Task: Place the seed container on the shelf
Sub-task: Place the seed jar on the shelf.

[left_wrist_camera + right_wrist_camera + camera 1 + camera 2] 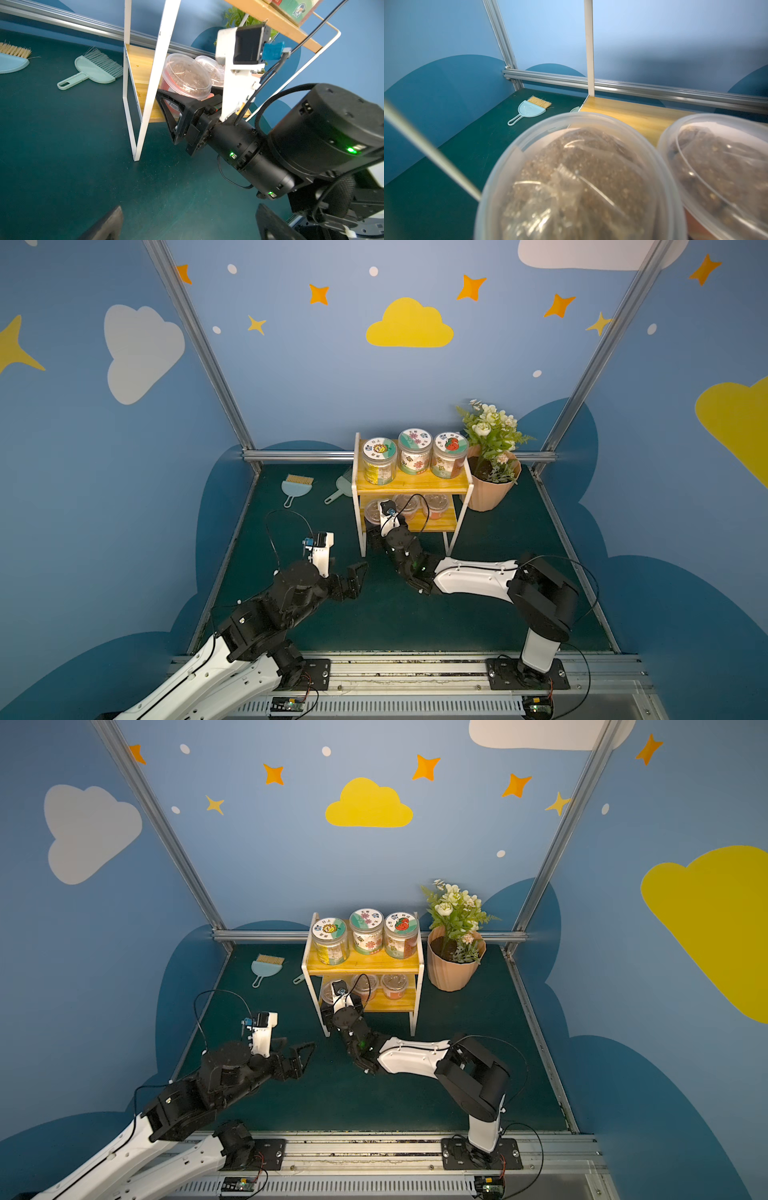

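Observation:
The seed container (373, 509) (186, 75) is a clear lidded tub of brown seeds. It sits at the left end of the shelf's (411, 486) (365, 968) lower yellow board, beside a similar tub (724, 176). My right gripper (376, 522) reaches in from the front and is shut on it. One black finger (168, 108) lies along its side and the other is hidden. In the right wrist view its lid (577, 182) fills the space at the jaws. My left gripper (353, 576) (190, 214) hovers open over the mat, left of the shelf's front leg, holding nothing.
Three labelled jars (414, 454) stand on the top board, and two more tubs (436, 504) on the lower one. A potted plant (490, 485) stands right of the shelf. A small brush (296, 485) and dustpan (338, 491) lie at the back left.

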### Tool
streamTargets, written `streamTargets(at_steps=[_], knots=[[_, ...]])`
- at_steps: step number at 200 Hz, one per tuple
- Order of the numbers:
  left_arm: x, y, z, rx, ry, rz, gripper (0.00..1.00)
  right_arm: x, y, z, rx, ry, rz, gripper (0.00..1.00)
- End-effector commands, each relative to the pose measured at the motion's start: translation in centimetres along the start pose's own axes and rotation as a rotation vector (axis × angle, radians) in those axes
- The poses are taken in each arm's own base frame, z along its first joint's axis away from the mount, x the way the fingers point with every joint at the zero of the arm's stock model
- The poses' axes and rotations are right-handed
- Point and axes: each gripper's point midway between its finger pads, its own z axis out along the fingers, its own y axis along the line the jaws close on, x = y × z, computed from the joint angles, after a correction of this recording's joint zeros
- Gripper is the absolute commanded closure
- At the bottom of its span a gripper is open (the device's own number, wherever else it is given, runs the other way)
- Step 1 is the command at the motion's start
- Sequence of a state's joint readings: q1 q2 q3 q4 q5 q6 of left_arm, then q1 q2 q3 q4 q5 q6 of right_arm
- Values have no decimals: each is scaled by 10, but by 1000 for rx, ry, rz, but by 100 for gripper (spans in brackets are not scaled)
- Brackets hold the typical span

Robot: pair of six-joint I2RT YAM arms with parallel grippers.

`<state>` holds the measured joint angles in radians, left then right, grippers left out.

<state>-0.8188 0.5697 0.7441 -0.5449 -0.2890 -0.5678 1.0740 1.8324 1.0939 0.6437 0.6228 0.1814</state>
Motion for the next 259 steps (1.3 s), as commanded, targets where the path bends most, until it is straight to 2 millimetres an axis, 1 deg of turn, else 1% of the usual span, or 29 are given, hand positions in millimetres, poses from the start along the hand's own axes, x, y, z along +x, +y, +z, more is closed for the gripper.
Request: streamTargets(at_steps=[1,36,69,86,114,134,154,161,209,236,259], knots=[[-2,0,1,5,-12,8,0,-7,-2,10,30,-25,40,44],[-2,-1,1,8,-7,14,0,-4,-7,18,61,-26,50,43],[-4,-1,0,13,-5,18,0,0,-12,21,80,-23,76,42],[-5,-1,0,12,-8,13,0,0,-12,22,82,-23,80,39],[-4,-1,0,17,-8,12,0,0,-15,23,103,-17,98,37],[-6,0,1,16,-13,8,0,-1,-16,23,108,-4,118,32],[-7,-1,2,21,-17,8,0,0,-15,25,113,32,131,18],[-6,-1,3,20,-16,8,0,1,-14,25,112,40,139,15],[-5,0,5,24,-18,4,0,5,-11,24,105,58,163,10],[-3,1,5,24,-11,6,0,3,-6,16,114,58,154,10],[-2,3,4,17,-8,2,0,7,-4,9,123,69,160,9]])
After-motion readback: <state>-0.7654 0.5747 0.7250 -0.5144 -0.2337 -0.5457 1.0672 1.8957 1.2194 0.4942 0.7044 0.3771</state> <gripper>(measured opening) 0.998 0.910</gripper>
